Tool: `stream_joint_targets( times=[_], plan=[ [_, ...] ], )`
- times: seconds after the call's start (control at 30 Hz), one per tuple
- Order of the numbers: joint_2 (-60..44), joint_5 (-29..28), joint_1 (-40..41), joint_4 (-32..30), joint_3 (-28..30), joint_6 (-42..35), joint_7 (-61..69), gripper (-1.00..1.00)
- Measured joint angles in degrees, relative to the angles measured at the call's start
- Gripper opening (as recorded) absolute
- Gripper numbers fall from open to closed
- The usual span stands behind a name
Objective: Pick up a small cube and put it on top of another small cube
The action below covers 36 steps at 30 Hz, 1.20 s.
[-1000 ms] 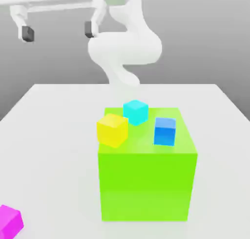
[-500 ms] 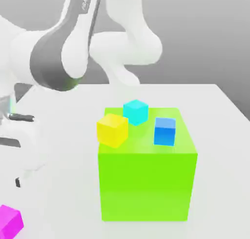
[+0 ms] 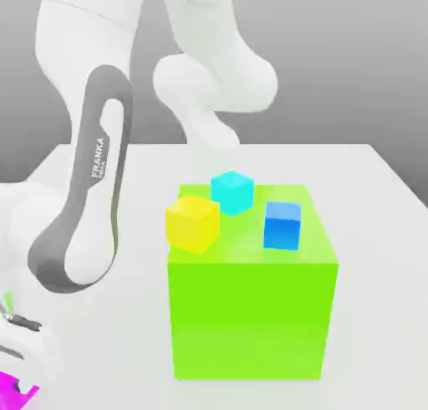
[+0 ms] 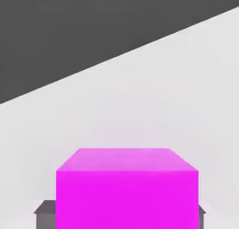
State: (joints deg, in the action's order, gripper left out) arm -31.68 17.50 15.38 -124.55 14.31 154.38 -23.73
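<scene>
One magenta cube [image 4: 127, 188] sits between my fingers [image 4: 45, 214], which are apart, not yet clamped. Grasp step; next I close, lift, carry to another cube [image 3: 193, 223].

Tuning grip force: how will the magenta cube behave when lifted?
The magenta cube has flat, square faces, so it likely sits stable and won't roll. Its crisp edges suggest it is rigid. The smooth, even surface might be somewhat slippery between the tool's fingers.
</scene>
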Motion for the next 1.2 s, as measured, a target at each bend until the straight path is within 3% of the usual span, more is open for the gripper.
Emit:
stream_joint_targets(
  times=[0.17, 0.93, 1.07, 1.1, 1.2],
  plan=[
    [9.1, -4.1, -3.0, -2.2, 2.5, -6.7, -2.6, -1.00],
    [56.4, -15.1, -24.2, -15.9, -16.5, -38.8, 1.1, -1.00],
    [55.5, -15.4, -24.7, -21.2, -17.8, -32.5, 1.3, -1.00],
    [54.9, -15.4, -24.7, -22.4, -17.9, -30.7, 1.4, 1.00],
    [54.9, -15.4, -24.7, -22.4, -17.9, -30.7, 1.4, 1.00]
  ],
)
